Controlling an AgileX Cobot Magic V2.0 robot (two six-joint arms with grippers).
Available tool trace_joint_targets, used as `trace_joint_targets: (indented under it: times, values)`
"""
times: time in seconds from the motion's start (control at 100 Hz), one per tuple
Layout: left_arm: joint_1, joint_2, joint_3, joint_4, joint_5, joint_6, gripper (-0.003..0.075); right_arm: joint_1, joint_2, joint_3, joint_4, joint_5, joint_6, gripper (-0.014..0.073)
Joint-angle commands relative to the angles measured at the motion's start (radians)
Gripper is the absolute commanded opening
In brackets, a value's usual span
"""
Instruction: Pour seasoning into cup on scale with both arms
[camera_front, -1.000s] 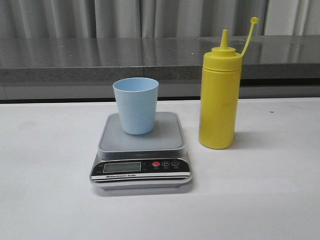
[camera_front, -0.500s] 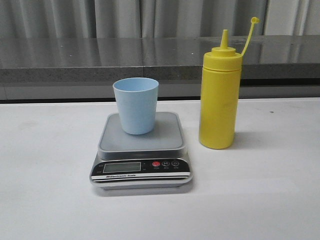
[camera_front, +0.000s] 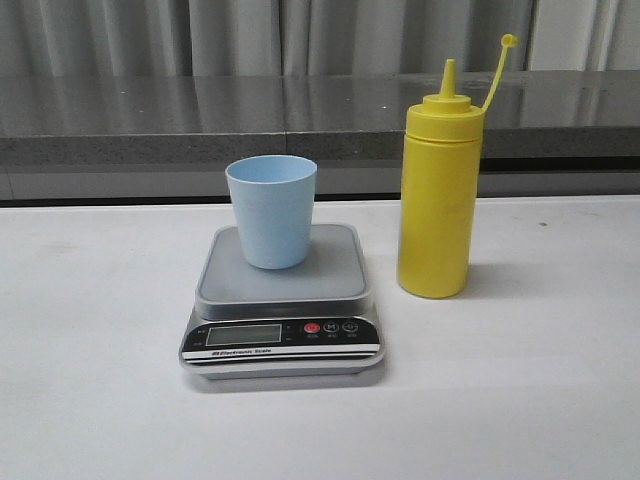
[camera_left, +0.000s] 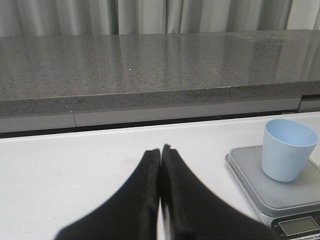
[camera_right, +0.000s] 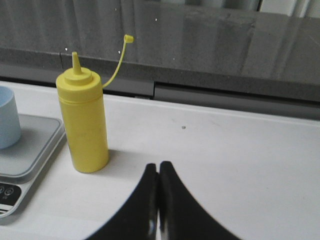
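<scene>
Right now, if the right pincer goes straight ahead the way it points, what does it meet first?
The way looks free. The shut right pincer points over bare table toward the grey ledge. The yellow bottle stands off to the side, though depth is hard to judge here.

White table (camera_front: 90, 400), grey stone ledge (camera_front: 150, 120), pale curtains (camera_front: 100, 35) behind.

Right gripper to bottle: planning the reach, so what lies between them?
Nothing but bare white table. The right wrist view shows an open stretch from the shut right gripper to the bottle.
</scene>
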Motion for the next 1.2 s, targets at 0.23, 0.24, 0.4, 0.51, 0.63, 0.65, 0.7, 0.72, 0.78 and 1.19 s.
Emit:
trace_joint_targets:
  times: [0.23, 0.24, 0.4, 0.51, 0.63, 0.65, 0.7, 0.72, 0.78, 1.19]
  values:
    - [0.002, 0.007, -0.03, -0.003, -0.071, 0.0, -0.002, -0.074, -0.241, 0.161, -0.025, -0.151, 0.07, -0.0067]
    - [0.002, 0.007, -0.03, -0.003, -0.071, 0.0, -0.002, -0.079, -0.247, 0.164, -0.027, -0.154, 0.075, -0.0067]
    - [0.002, 0.007, -0.03, -0.003, -0.071, 0.0, -0.002, -0.094, -0.291, 0.222, -0.07, -0.219, 0.124, -0.0067]
    - [0.002, 0.007, -0.03, -0.003, -0.071, 0.0, -0.002, -0.094, -0.291, 0.252, -0.07, -0.266, 0.129, -0.0067]
    - [0.002, 0.007, -0.03, -0.003, -0.071, 0.0, -0.002, -0.093, -0.291, 0.284, -0.07, -0.309, 0.129, -0.0067]
    - [0.002, 0.007, -0.03, -0.003, -0.071, 0.0, -0.002, -0.093, -0.291, 0.289, -0.07, -0.313, 0.129, -0.0067]
    - [0.002, 0.007, -0.03, -0.003, -0.071, 0.0, -0.002, -0.093, -0.291, 0.301, -0.07, -0.318, 0.129, -0.0067]
    - [0.002, 0.007, -0.03, -0.003, -0.071, 0.0, -0.002, -0.093, -0.291, 0.306, -0.07, -0.318, 0.129, -0.0067]
    - [0.002, 0.007, -0.03, -0.003, -0.071, 0.0, -0.002, -0.093, -0.291, 0.32, -0.07, -0.323, 0.129, -0.0067]
    - [0.002, 0.007, -0.03, -0.003, -0.071, 0.0, -0.002, -0.093, -0.291, 0.347, -0.07, -0.338, 0.129, -0.0067]
